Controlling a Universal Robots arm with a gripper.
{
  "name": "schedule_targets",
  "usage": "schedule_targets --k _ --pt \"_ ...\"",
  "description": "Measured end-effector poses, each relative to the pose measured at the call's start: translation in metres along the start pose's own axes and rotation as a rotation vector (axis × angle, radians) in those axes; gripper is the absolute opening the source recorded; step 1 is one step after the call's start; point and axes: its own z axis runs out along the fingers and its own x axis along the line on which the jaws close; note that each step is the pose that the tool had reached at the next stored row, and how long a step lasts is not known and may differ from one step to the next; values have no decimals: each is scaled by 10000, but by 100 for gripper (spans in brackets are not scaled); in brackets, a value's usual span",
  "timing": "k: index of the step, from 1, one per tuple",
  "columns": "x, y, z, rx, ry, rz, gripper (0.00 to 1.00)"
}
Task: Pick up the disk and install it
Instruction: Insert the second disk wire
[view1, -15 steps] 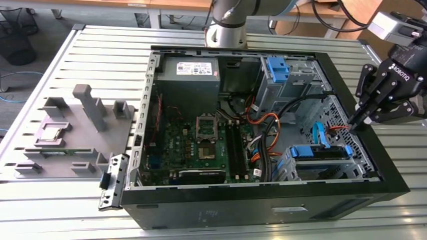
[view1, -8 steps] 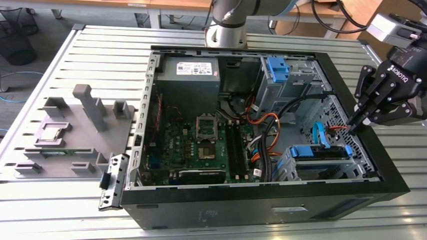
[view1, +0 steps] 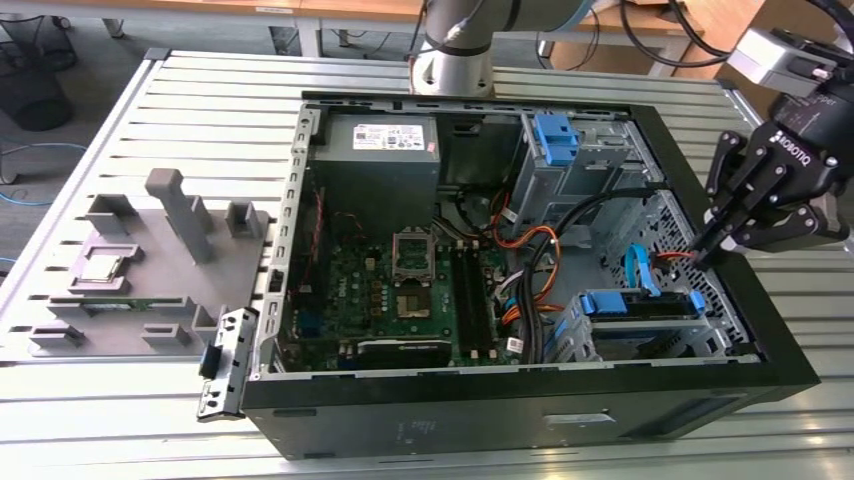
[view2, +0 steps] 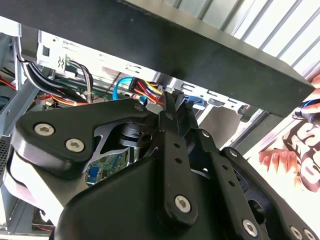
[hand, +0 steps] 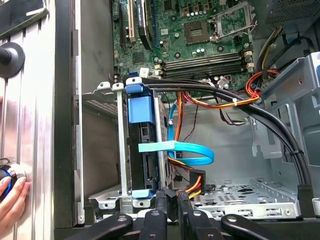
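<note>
Blue-bracketed disk (hand: 142, 150) sits in its cage (hand: 120, 150); gripper (view1: 710, 245), fingers slightly open just beside it, could snag the nearby cables (hand: 200, 100) if moved carelessly.

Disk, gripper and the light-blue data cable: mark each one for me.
disk (hand: 139, 107): first wrist view, on its blue bracket, seated in the metal cage.
gripper (view1: 711, 243): exterior view, at the fingertips inside the case.
light-blue data cable (hand: 175, 147): first wrist view, on its flat run beside the disk.
</note>
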Motion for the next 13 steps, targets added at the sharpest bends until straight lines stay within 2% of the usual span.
schedule_targets --k 4,13 --pt "2 22 10 1 5 1 24" --pt "2 22 9 3 18 4 24"
